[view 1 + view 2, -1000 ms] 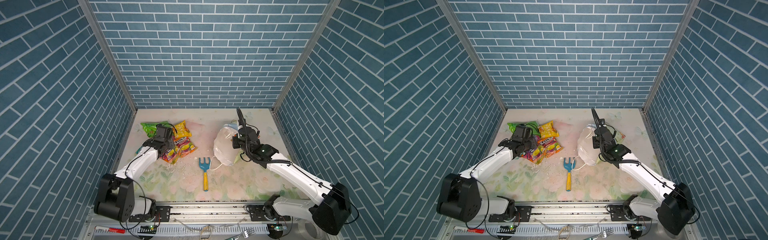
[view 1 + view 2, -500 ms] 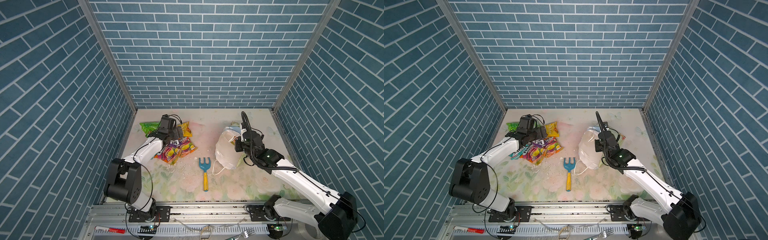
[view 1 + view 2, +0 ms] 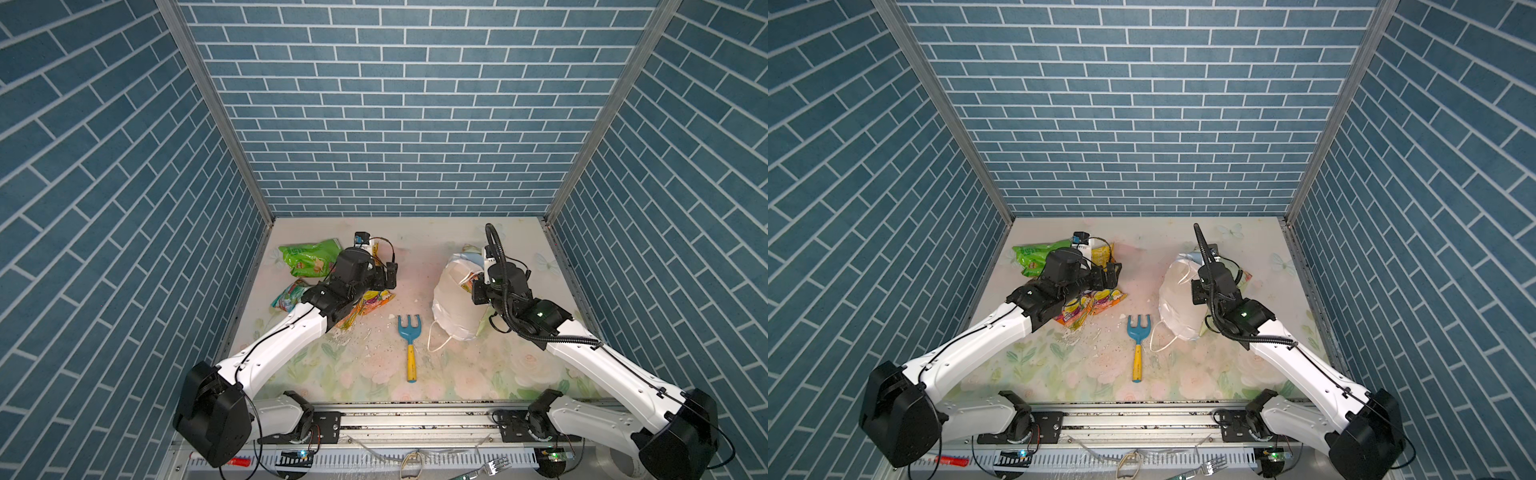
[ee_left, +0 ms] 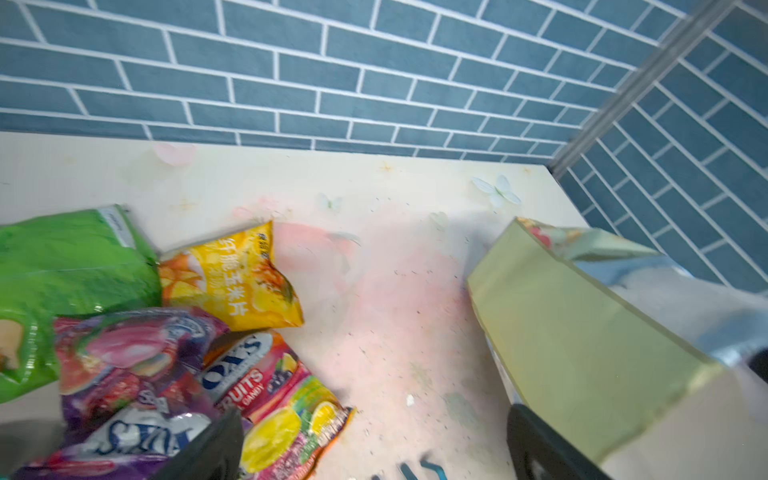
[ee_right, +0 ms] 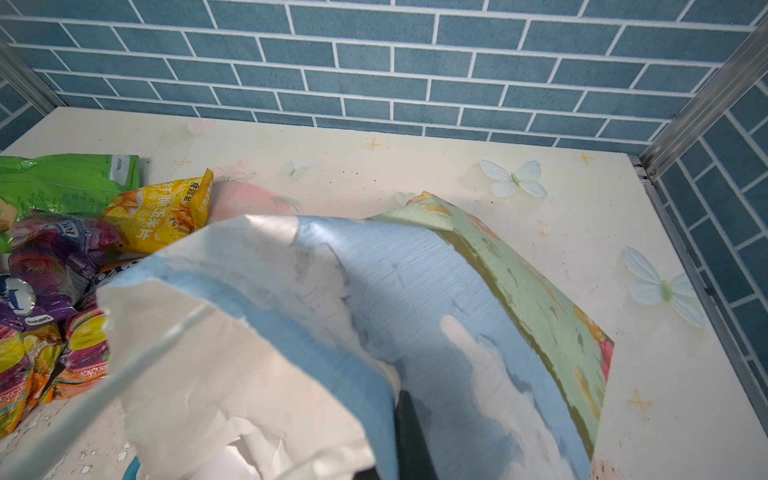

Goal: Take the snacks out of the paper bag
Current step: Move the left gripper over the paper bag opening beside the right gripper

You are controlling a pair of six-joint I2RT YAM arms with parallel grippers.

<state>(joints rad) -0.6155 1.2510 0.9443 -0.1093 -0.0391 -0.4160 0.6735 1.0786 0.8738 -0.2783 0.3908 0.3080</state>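
**Snacks heaped on the left, bag gripped on the right**

At the far left of the table (image 3: 415, 249) lies the large green packet (image 3: 305, 255). Nearer to the front is a teal-white packet (image 3: 286, 296), partly covered by the left arm. Next to them the purple packet (image 4: 124, 365), the yellow packet (image 4: 237, 282) and the orange-red fruit packet (image 4: 286, 411) overlap in one heap, all outside the bag. The left gripper (image 3: 390, 274) hangs over the right edge of this heap. Its jaws are spread wide with nothing between them, and the fruit packet lies just below one finger. In the middle a toy rake (image 3: 409, 336), with blue head and yellow handle, lies apart from the heap. To its right the paper bag (image 3: 455, 299) lies tilted on its side, its white inside turned toward the front. The right gripper (image 3: 478, 286) is closed at the upper wall of the bag. Only one dark finger (image 5: 409, 432) shows in the wrist view, so it seems to pinch the paper there.
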